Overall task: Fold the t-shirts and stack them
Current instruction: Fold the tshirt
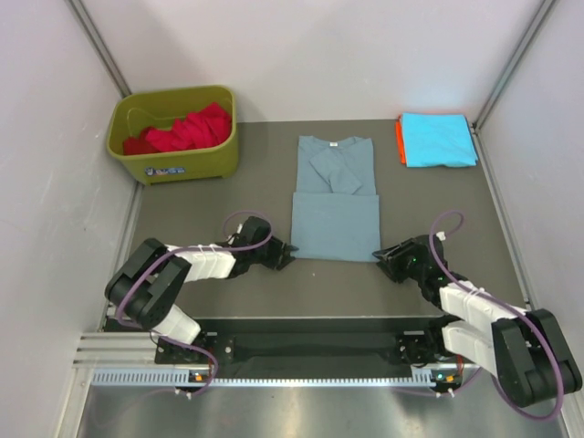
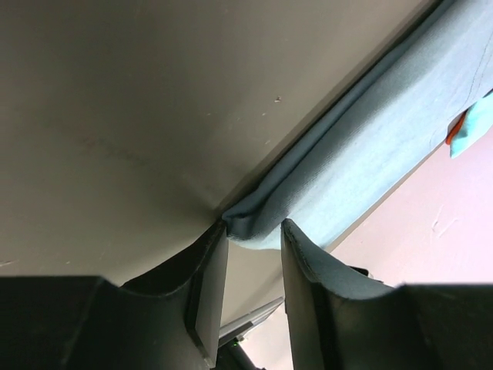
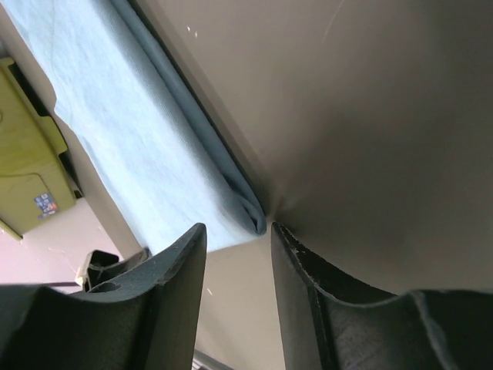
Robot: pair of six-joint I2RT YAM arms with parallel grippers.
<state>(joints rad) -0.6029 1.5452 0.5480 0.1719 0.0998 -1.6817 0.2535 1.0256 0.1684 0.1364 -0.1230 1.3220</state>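
Note:
The grey-blue t-shirt (image 1: 335,196) lies flat mid-table, sleeves folded in, its lower part doubled over. My left gripper (image 1: 290,254) is at its near-left corner, low on the table and open; in the left wrist view that folded corner (image 2: 250,222) sits right at the tips of the gripper (image 2: 254,235), not clamped. My right gripper (image 1: 381,255) is open at the near-right corner; that corner (image 3: 250,212) lies just ahead of the gripper (image 3: 237,231). A folded cyan t-shirt (image 1: 438,139) lies on an orange one (image 1: 400,141) at the back right. A red t-shirt (image 1: 182,130) is crumpled in the bin.
The olive-green bin (image 1: 173,166) stands at the back left and shows in the right wrist view (image 3: 27,177). Light walls close in the table on the left, back and right. The arms' base rail runs along the near edge (image 1: 301,351).

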